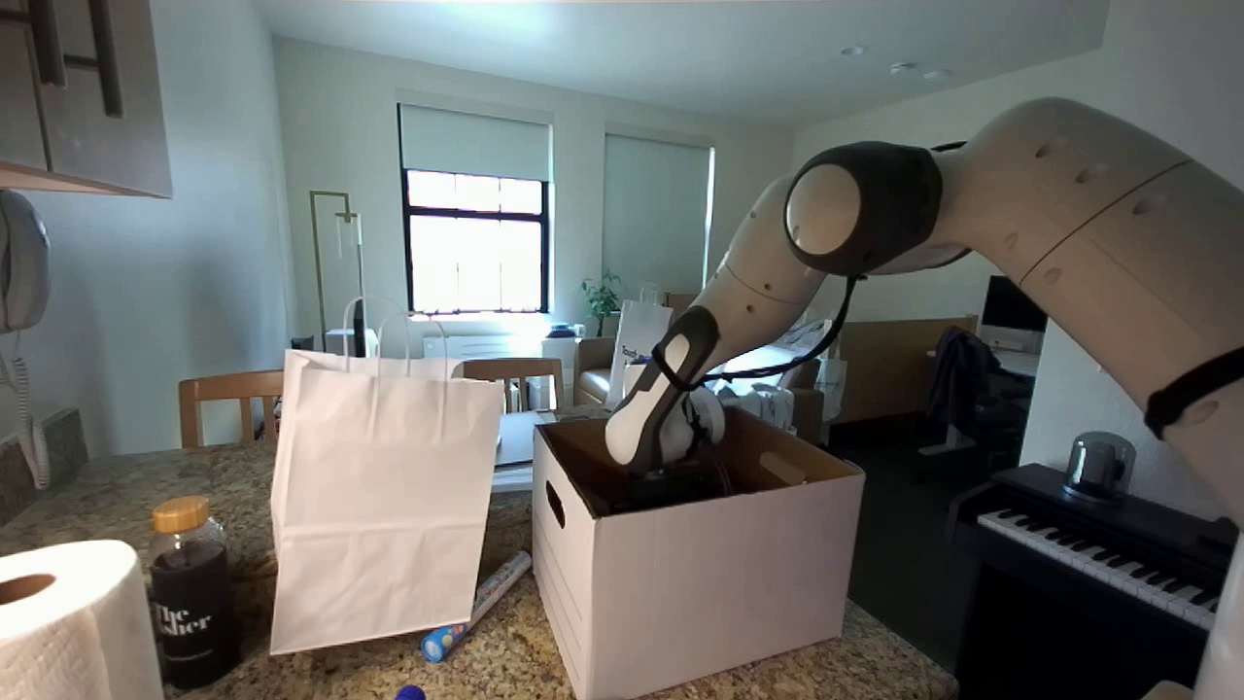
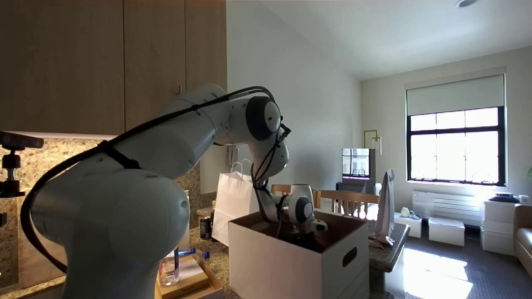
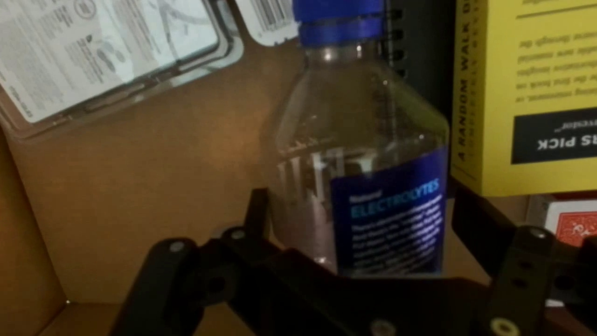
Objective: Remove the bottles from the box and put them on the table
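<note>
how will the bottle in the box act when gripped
The bottle could be slippery, since it looks smooth and shiny. It looks like clear plastic, so may flex if squeezed. With its fill unclear, weight is uncertain.

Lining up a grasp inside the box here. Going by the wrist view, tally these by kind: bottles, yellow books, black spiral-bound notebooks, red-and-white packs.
Blue-capped bottle: 1
Yellow book: 1
Black spiral-bound notebook: 1
Red-and-white pack, partly out of frame: 1
Total: 4
</note>
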Motion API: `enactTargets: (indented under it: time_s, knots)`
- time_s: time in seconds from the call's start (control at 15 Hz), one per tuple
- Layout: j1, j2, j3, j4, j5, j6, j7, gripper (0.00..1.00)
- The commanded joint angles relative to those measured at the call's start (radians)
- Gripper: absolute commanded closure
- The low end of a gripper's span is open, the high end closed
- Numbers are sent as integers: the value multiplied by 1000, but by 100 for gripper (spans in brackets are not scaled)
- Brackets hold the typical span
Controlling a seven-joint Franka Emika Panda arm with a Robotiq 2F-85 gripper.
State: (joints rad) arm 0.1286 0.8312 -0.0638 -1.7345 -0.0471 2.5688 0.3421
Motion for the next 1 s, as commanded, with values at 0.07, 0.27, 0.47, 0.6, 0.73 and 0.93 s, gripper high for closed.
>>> enactTargets:
  time_s: [0.07,0.27,0.47,0.6,0.73,0.93]
  knots:
    - [-25,35,20,43,35,-29,-50,0]
    - [-24,53,18,65,36,-45,-47,0]
    - [-24,64,17,81,34,-61,-46,33]
    - [-23,63,17,84,34,-69,-44,47]
    - [-20,50,16,67,34,-75,-38,58]
    - [-15,-4,13,-7,27,-40,-41,64]
